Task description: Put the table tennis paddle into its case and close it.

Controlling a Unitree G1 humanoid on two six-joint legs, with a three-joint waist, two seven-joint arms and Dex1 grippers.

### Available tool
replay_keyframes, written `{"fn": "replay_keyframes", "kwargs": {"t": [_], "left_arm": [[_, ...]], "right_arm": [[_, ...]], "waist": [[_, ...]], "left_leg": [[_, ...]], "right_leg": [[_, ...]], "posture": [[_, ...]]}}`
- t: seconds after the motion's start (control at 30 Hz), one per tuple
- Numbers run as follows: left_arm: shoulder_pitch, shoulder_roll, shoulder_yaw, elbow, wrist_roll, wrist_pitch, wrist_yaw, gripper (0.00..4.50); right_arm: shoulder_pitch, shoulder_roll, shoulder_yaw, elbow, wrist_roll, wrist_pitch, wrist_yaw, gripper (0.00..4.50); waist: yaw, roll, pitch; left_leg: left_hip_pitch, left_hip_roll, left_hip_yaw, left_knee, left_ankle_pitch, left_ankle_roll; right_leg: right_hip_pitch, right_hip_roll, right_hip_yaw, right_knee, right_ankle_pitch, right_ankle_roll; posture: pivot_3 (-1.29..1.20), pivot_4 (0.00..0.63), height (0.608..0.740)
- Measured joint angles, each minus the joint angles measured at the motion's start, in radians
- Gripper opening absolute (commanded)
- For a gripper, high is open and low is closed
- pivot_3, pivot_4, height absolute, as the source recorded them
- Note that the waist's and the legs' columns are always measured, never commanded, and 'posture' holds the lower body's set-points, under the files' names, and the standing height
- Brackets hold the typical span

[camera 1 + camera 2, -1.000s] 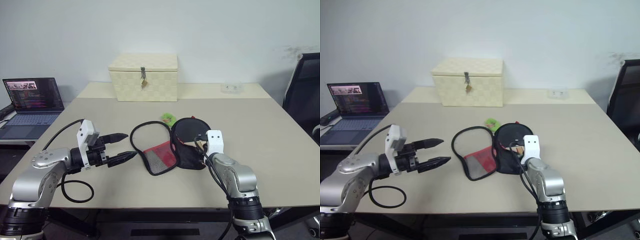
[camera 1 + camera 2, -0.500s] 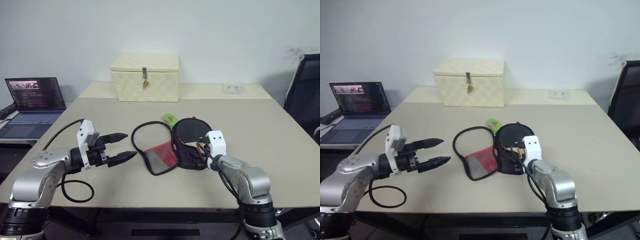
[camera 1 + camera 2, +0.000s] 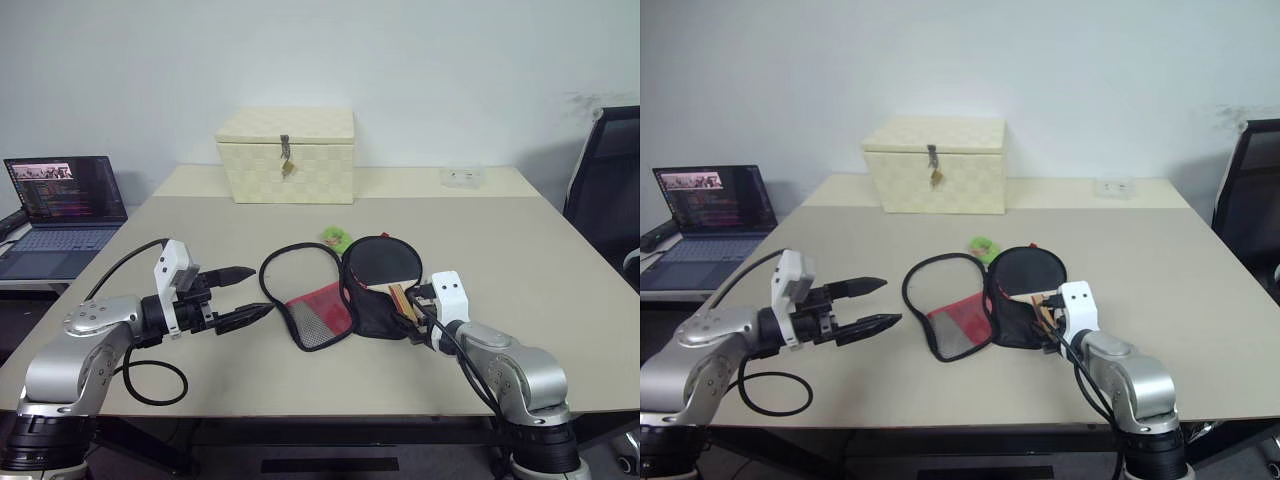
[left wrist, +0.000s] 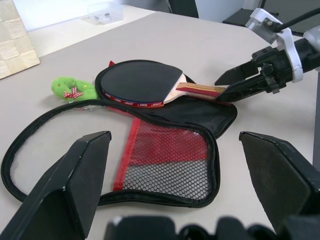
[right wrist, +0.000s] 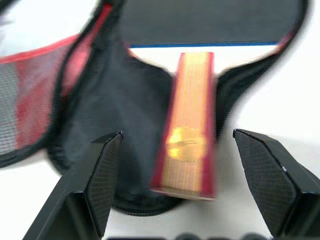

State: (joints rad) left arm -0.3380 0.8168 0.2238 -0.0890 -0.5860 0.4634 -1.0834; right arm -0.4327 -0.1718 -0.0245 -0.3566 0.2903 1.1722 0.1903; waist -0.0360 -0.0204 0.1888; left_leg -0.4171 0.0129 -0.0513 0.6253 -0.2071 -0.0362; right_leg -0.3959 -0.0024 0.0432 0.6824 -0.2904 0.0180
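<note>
At the far left an open dark laptop (image 3: 62, 208) sits on a side surface beside the beige table (image 3: 520, 250). The left gripper (image 3: 245, 293) is held above the table's near left part on a bent arm, pointing roughly level toward the case, its two black fingers spread wide and holding nothing. At the table's centre the flat black fabric zip case (image 3: 330, 300) lies unzipped and folded open: its loose lid half, with the red mesh handle section, lies toward the left, and its right half lies flat as a bed. A small green plush toy (image 3: 336, 237) lies just beyond it. On that right half rests the table tennis paddle with black rubber face and pale wooden handle (image 4: 150, 85), black side up; its round blade points away from the robot and its handle points toward the near right, the long axis running diagonally. The right gripper (image 4: 232, 85) sits low near the table just past the handle's end, pointing at it, fingers spread wide either side without gripping. A cream woven box with a latch (image 3: 288, 155) stands shut at the far side.
</note>
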Motion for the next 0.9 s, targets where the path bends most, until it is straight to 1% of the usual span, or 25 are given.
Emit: {"fn": "replay_keyframes", "kwargs": {"t": [0.17, 0.37, 0.47, 0.5, 0.6, 0.7, 0.8, 0.9], "left_arm": [[0.007, 0.000, 0.000, 0.005, 0.005, -0.017, -0.008, 4.50], [0.018, 0.000, 0.000, 0.009, 0.013, -0.021, -0.016, 4.50], [0.018, 0.000, 0.001, 0.014, 0.018, -0.032, -0.014, 4.50], [0.019, 0.000, 0.001, 0.019, 0.020, -0.034, -0.008, 4.50], [0.022, 0.000, 0.001, 0.043, 0.043, -0.035, 0.019, 4.50], [0.014, -0.003, -0.005, 0.095, 0.088, -0.046, 0.054, 4.50], [0.002, -0.005, -0.032, 0.182, 0.164, -0.101, 0.089, 3.88], [-0.017, -0.009, -0.061, 0.271, 0.235, -0.153, 0.116, 2.83]], "right_arm": [[0.014, 0.038, 0.054, -0.003, 0.007, 0.005, 0.000, 3.86], [0.014, 0.038, 0.061, -0.003, 0.007, 0.004, 0.000, 3.86], [0.008, 0.018, 0.062, -0.003, 0.007, 0.001, 0.009, 3.86], [0.002, 0.001, 0.060, -0.003, 0.009, 0.000, 0.023, 3.86], [-0.033, -0.095, 0.028, -0.009, 0.054, -0.011, 0.111, 3.86], [-0.076, -0.229, -0.018, -0.047, 0.143, -0.018, 0.257, 3.86], [-0.107, -0.340, -0.075, -0.090, 0.233, -0.023, 0.383, 3.89], [-0.107, -0.388, -0.096, -0.103, 0.285, -0.024, 0.440, 3.89]], "waist": [[0.000, 0.000, 0.000], [0.000, 0.000, 0.000], [0.000, 0.000, 0.000], [0.001, 0.000, 0.000], [0.001, 0.000, 0.000], [0.002, 0.000, 0.000], [0.002, 0.000, 0.000], [0.001, 0.000, 0.000]], "left_leg": [[0.000, 0.000, 0.000, 0.000, 0.000, 0.000], [0.000, 0.000, 0.000, 0.000, 0.000, 0.000], [0.000, 0.000, 0.000, 0.000, 0.000, 0.000], [0.000, 0.000, 0.000, 0.000, 0.000, 0.000], [0.000, -0.001, 0.000, 0.001, 0.000, 0.000], [0.000, -0.001, -0.001, 0.001, 0.000, 0.000], [0.000, 0.000, -0.001, 0.000, 0.000, 0.000], [0.000, 0.000, -0.001, 0.001, 0.000, 0.000]], "right_leg": [[0.000, 0.000, 0.000, 0.000, 0.000, 0.000], [0.000, 0.000, 0.000, 0.000, 0.000, 0.000], [0.000, 0.000, 0.000, 0.000, 0.000, 0.000], [0.000, 0.000, 0.000, 0.000, 0.000, 0.000], [0.001, 0.000, -0.001, 0.000, 0.000, 0.000], [0.001, 0.000, -0.001, -0.001, 0.000, 0.000], [0.001, 0.000, -0.001, -0.001, 0.000, 0.000], [0.001, 0.000, -0.001, -0.001, 0.000, 0.000]], "posture": [[0.00, 0.150, 0.740], [0.00, 0.150, 0.740], [0.00, 0.150, 0.740], [0.00, 0.150, 0.740], [0.00, 0.150, 0.740], [0.00, 0.150, 0.740], [0.00, 0.150, 0.740], [0.00, 0.150, 0.740]]}}
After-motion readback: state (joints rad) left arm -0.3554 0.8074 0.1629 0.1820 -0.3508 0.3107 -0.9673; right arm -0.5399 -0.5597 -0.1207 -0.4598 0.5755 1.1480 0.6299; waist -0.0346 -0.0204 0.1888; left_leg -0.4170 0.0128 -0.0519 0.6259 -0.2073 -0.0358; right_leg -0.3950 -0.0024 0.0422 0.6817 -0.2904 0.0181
